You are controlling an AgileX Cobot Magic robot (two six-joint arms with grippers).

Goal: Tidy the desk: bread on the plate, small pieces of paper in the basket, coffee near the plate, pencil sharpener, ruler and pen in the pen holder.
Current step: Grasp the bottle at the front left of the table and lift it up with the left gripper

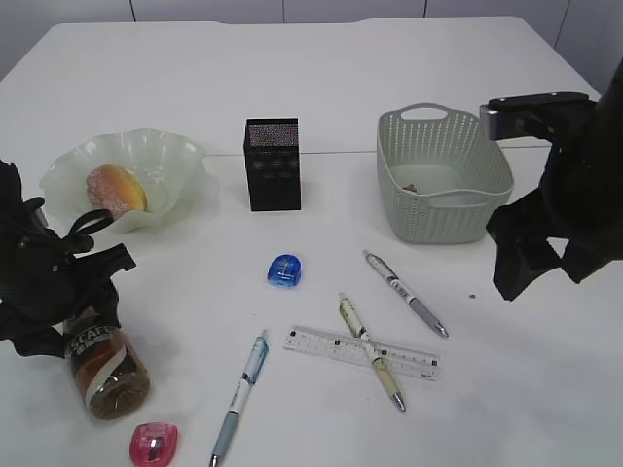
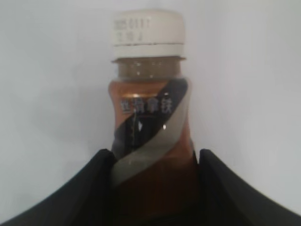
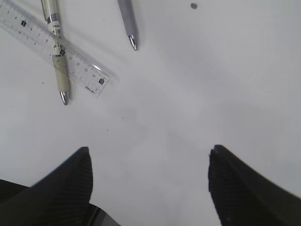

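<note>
My left gripper [image 1: 83, 311] is closing on the brown coffee bottle [image 1: 105, 368], which is at the front left; in the left wrist view the bottle [image 2: 149, 108] sits between my jaws [image 2: 154, 157], white cap away from me. The bread [image 1: 115, 188] lies on the wavy plate [image 1: 185, 156]. My right gripper [image 1: 526, 265] is open and empty over bare table [image 3: 150, 165]. The ruler [image 1: 362, 352] lies over a yellowish pen [image 1: 370, 350]. A grey pen [image 1: 407, 294], a blue pen [image 1: 241, 394], a blue sharpener [image 1: 284, 269] and a pink sharpener [image 1: 154, 444] lie loose.
The black mesh pen holder [image 1: 273, 163] stands at the middle back. The grey basket [image 1: 443, 209] stands back right with a small scrap [image 1: 409, 187] inside. A tiny speck [image 1: 472, 296] lies near my right gripper. The right wrist view shows the ruler end [image 3: 82, 75] and pen tips.
</note>
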